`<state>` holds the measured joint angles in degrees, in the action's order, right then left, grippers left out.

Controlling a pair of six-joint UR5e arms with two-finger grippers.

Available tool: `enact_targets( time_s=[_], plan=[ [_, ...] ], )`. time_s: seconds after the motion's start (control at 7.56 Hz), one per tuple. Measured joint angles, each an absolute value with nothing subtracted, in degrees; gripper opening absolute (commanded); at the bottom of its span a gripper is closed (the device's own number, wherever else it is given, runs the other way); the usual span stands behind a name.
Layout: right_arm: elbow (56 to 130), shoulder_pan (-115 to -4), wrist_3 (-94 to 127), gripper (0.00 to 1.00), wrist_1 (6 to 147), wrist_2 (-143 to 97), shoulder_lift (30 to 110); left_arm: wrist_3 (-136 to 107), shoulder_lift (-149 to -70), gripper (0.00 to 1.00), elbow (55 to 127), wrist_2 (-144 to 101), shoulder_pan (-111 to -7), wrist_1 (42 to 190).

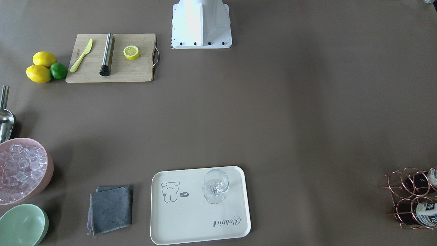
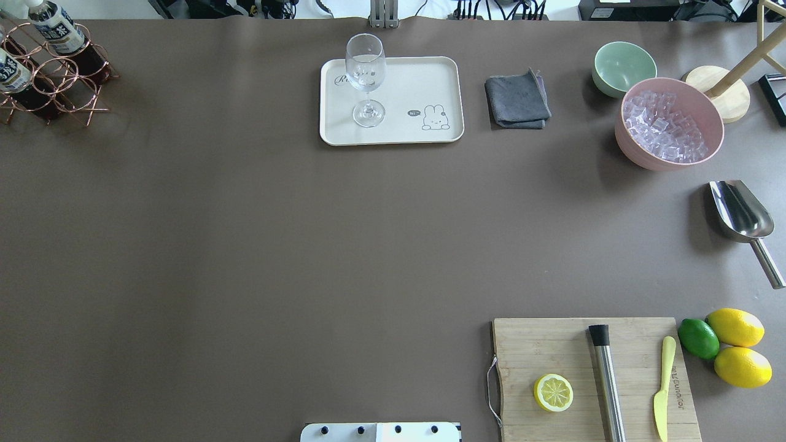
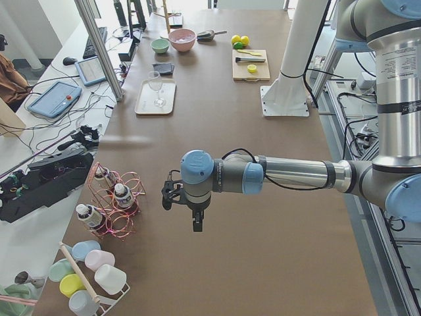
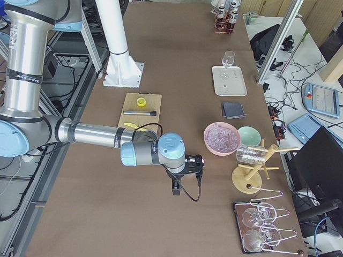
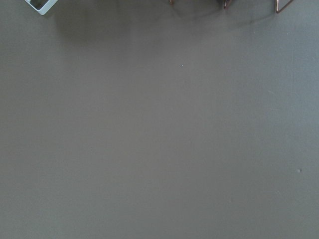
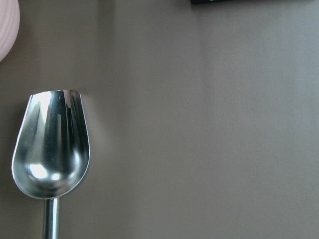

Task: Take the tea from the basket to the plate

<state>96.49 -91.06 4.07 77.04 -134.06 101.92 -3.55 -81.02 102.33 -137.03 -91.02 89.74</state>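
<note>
The left gripper is seen in the foreground of the left side frame, hung over bare table just right of the basket. Whether its fingers are spread or pressed together cannot be told. The right gripper is seen low in the right side frame, held over the table left of the pink bowl. Its finger state cannot be told either.

In the overhead frame, a cutting board is placed lower right. A lemon half, a steel rod and a yellow knife are laid on it. Two lemons and a lime are grouped just beside its right edge. Higher up at the right edge, a metal scoop is laid flat.

Upper right, the pink bowl is filled with ice, and a green bowl is set just beside it. A grey cloth is folded between the green bowl and the plate.

The plate is set top centre, and a wine glass is stood upright on its left part. The basket is kept in the upper left corner, well apart from the plate. The tea bottles are stood upright in its rings.
</note>
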Motion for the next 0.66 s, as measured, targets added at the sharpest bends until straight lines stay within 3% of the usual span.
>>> enact_targets(
  time_s=[0.66],
  plan=[
    [97.5, -91.0, 4.0, 1.0, 78.2, -134.2, 102.2, -3.9, -80.7, 0.98, 102.1, -137.1, -91.2, 89.6]
  ],
)
